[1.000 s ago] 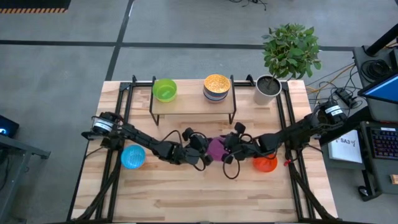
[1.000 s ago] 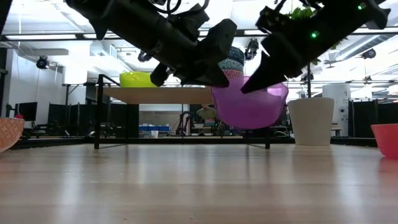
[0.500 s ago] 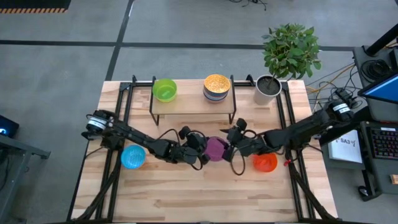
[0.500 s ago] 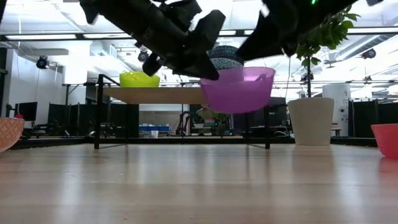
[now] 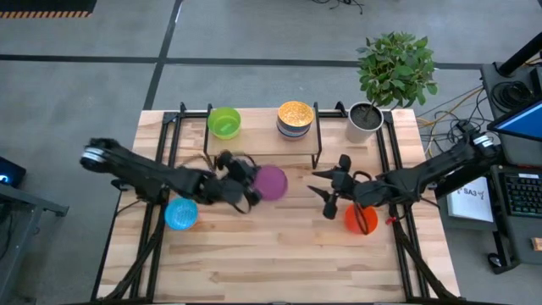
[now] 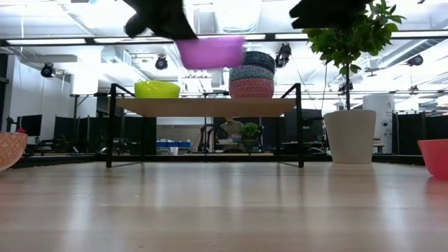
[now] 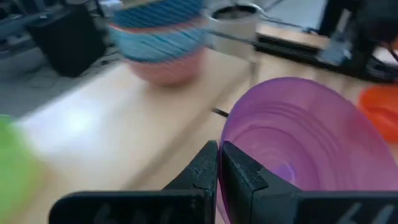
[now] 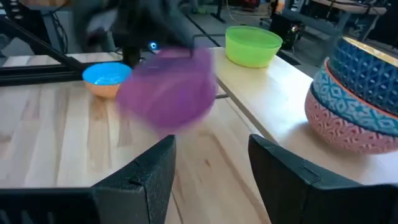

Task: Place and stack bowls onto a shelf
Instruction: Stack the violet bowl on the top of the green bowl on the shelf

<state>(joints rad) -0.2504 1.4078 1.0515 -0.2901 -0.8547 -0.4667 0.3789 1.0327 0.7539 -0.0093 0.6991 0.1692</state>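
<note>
The purple bowl [image 5: 272, 181] hangs in the air above the level of the shelf's top board [image 6: 203, 106], in front of the shelf [image 5: 261, 144]. My left gripper [image 5: 246, 190] is shut on it. My right gripper [image 5: 331, 193] stands open and apart from it, beside the orange-red bowl [image 5: 362, 219] on the table. A green bowl [image 5: 224, 122] and a stack topped by a gold-speckled bowl [image 5: 295, 113] stand on the shelf. A light blue bowl [image 5: 181, 213] sits on the table at the left. My left gripper holds the purple bowl by its rim [image 7: 229, 144] on the side toward the left arm. The rim is pinched between the two fingers [image 7: 208, 167], one inside the bowl and one outside. The bowl is lifted clear, about level, mouth up.
A grey plant pot [image 5: 365, 120] with a leafy plant stands to the right of the shelf. A patterned orange bowl [image 6: 10, 149] shows at the low view's left edge. Black rails [image 5: 166, 135] run along both table sides. The near half of the table [image 5: 279, 263] is bare wood.
My right gripper has opened, let go of the purple bowl and drawn back toward the table's right edge. My left gripper has carried the bowl up and toward the far left, from just above the table to above shelf height.
</note>
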